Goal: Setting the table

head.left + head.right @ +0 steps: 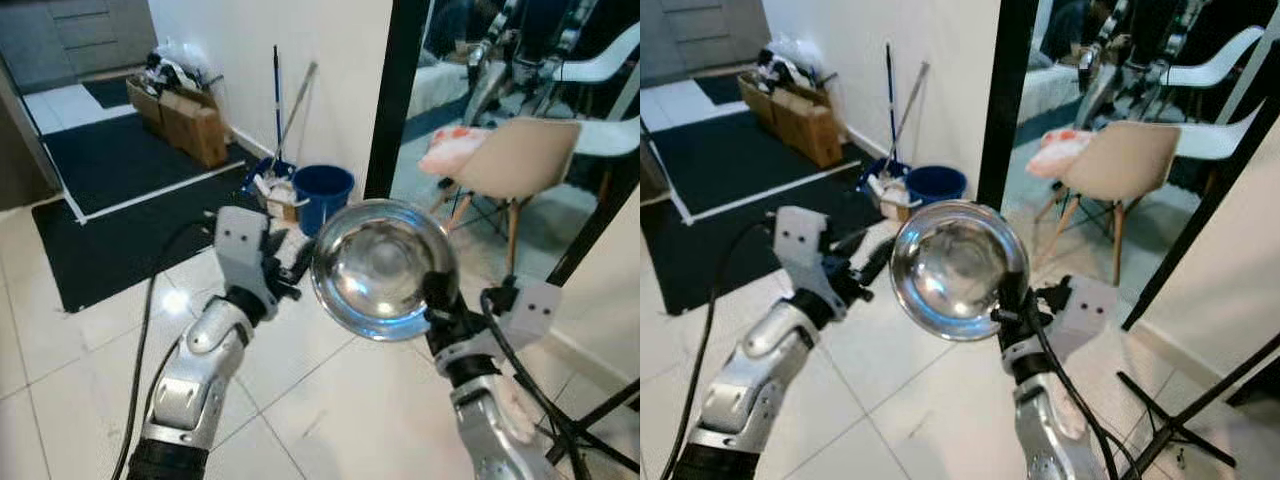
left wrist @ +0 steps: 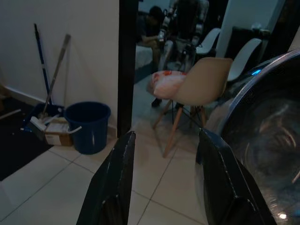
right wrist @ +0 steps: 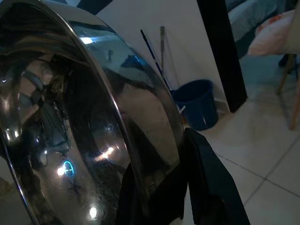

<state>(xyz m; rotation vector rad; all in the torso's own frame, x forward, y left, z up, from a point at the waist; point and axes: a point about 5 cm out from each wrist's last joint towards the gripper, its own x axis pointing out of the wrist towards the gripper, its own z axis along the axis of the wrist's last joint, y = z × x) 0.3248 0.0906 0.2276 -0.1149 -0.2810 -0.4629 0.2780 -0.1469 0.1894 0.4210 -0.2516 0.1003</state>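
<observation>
A shiny steel bowl [image 1: 382, 268] is held up in the air before me, its hollow facing the camera. My right gripper [image 1: 436, 296] is shut on its rim at the lower right; in the right wrist view the bowl's rim [image 3: 115, 119] runs between the black fingers [image 3: 206, 173]. My left gripper [image 1: 288, 262] is raised just left of the bowl, apart from it. In the left wrist view its two fingers [image 2: 117, 180] stand open with nothing between them, and the bowl [image 2: 265, 140] is beside them.
A black door frame [image 1: 395, 95] stands ahead, with a beige chair [image 1: 510, 160] carrying a pink bundle [image 1: 452, 148] beyond it. A blue bucket [image 1: 322, 195] and mops [image 1: 280, 110] lean by the white wall. Cardboard boxes [image 1: 185, 115] sit far left. A black stand's legs [image 1: 590, 430] cross the floor at right.
</observation>
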